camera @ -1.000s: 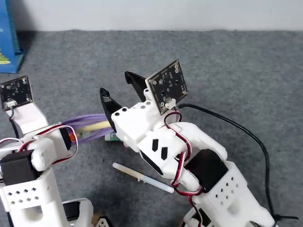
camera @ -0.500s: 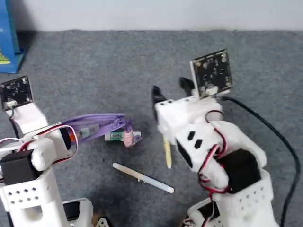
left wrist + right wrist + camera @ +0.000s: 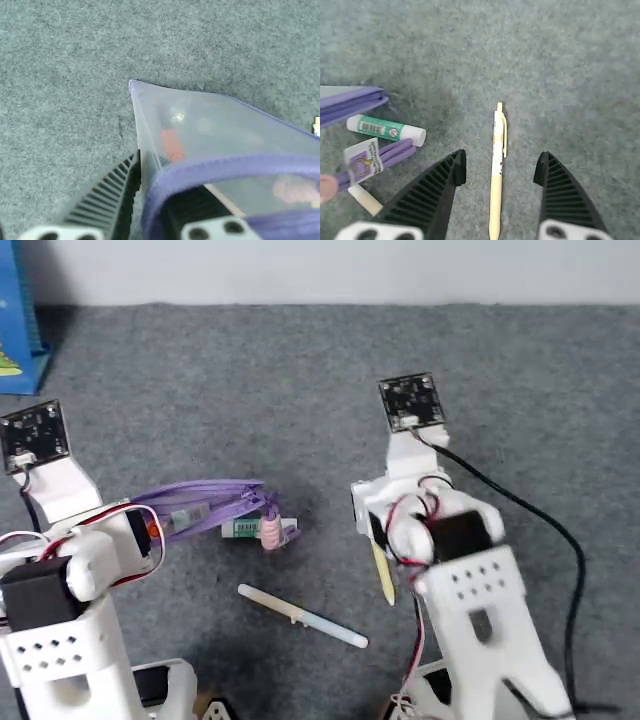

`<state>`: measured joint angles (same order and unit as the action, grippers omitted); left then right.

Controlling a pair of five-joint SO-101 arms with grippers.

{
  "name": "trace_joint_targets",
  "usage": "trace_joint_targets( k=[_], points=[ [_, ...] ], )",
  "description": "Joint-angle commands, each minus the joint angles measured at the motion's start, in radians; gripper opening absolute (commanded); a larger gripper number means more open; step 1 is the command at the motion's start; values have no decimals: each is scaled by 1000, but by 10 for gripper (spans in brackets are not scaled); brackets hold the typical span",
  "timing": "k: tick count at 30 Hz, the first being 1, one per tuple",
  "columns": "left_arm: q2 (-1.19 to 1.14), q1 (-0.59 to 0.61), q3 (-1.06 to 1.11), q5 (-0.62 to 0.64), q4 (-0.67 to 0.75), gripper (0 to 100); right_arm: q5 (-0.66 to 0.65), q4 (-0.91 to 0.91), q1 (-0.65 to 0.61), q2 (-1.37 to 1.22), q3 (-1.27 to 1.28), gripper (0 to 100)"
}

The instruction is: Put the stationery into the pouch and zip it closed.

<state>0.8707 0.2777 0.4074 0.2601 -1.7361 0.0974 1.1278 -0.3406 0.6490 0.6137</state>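
Observation:
A clear pouch (image 3: 205, 504) with purple trim is held off the carpet, mouth toward the table's middle. My left gripper (image 3: 150, 200) is shut on the pouch (image 3: 210, 130) at its rim; something orange shows inside. My right gripper (image 3: 497, 200) is open and points down over a yellow pen (image 3: 496, 165) that lies on the carpet between its fingers (image 3: 437, 197). In the high view the yellow pen (image 3: 383, 578) pokes out from under the right arm (image 3: 445, 540). A green glue stick (image 3: 243, 529) and a pink tag (image 3: 270, 533) lie at the pouch mouth. A white pen (image 3: 303, 617) lies nearer the front.
Grey carpet (image 3: 200, 380) covers the table, with free room at the back and right. A blue box (image 3: 18, 330) stands at the far left edge. A black cable (image 3: 540, 530) trails from the right arm's camera board.
My right arm has swung away from the pouch mouth to the right and tipped down over the yellow pen. The left arm and pouch have kept still.

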Motion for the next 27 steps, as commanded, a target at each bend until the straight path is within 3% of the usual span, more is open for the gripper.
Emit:
trace_joint_targets(
  k=[1,10,24,27],
  points=[
    [2,3,-5,9,-18,12,-18,-76,8,-156,-20,229],
    [2,3,-4,9,-18,12,-112,-189,48,-501,-123,229],
    [2,3,-4,9,-18,12,-117,-182,48,-892,-362,229],
    [2,3,-4,9,-18,12,-175,-180,47,-935,-362,217]
  ],
)
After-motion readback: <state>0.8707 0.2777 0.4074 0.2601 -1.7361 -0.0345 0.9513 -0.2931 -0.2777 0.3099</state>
